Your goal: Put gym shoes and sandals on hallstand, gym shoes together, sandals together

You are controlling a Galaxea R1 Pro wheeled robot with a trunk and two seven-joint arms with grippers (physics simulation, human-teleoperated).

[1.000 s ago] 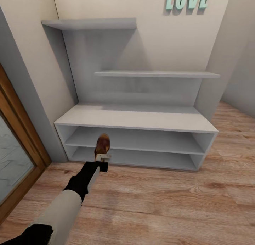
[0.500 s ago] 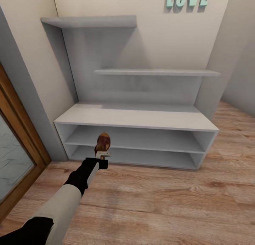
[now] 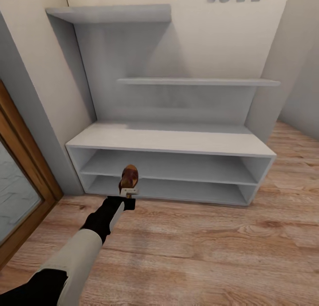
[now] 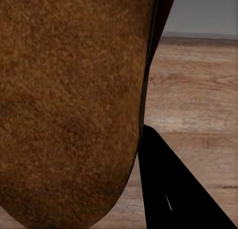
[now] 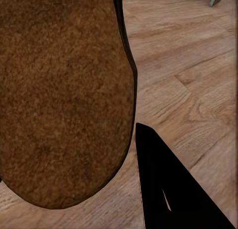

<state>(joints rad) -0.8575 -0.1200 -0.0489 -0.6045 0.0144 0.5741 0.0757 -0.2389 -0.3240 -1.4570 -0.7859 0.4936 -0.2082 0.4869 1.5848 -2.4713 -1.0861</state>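
The left gripper (image 3: 129, 195) is clamped on one sandal (image 3: 129, 178), held toe-up and clear of the corridor floor (image 3: 199, 248), apparently for carrying to the hallstand (image 3: 173, 140) just ahead. The right gripper (image 5: 148, 159) likewise grips the other sandal (image 5: 59, 95) above the planks, so the pair can probably be shelved side by side.

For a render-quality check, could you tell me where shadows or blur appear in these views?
Head view: soft shadows under the hallstand shelves, slightly soft edges. Left wrist view: sandal looms close, grainy and blurred. Right wrist view: the same close blur, floor grain sharper.
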